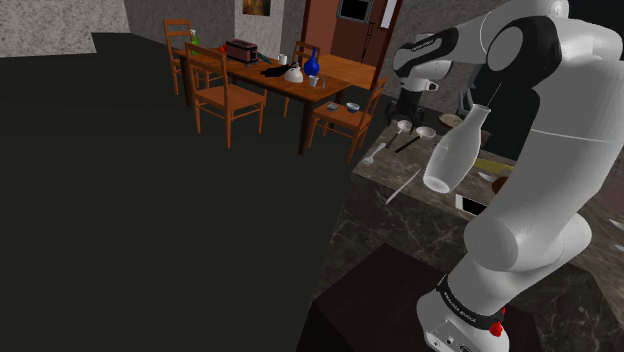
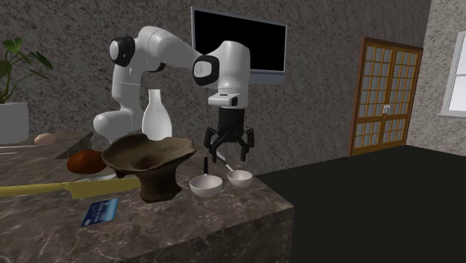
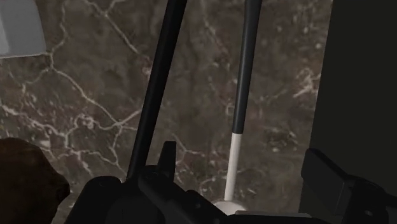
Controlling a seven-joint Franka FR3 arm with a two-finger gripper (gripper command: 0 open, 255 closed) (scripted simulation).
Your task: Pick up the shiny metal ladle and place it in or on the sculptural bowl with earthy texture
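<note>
Marble counter (image 2: pixel 246 217) carrying everything | brown sculptural bowl (image 2: pixel 145 158) standing near, at second exterior view's left | gripper (image 2: pixel 228 155) hovering, fingers apart, clasping nothing | ladle (image 2: pixel 240 178) lying beneath it on counter | step: approaching for grasp; next: lowering, closing on handle.

No text is legible in any view. Pale lettering runs along the dark base ring (image 1: pixel 462 300) of the arm (image 1: pixel 530 190) and along a dark joint (image 1: pixel 421 46) near its far end, but both are too small to read. The blue card (image 2: pixel 101 212) on the counter (image 2: pixel 224 220) bears pale marks, likewise unreadable.
</note>
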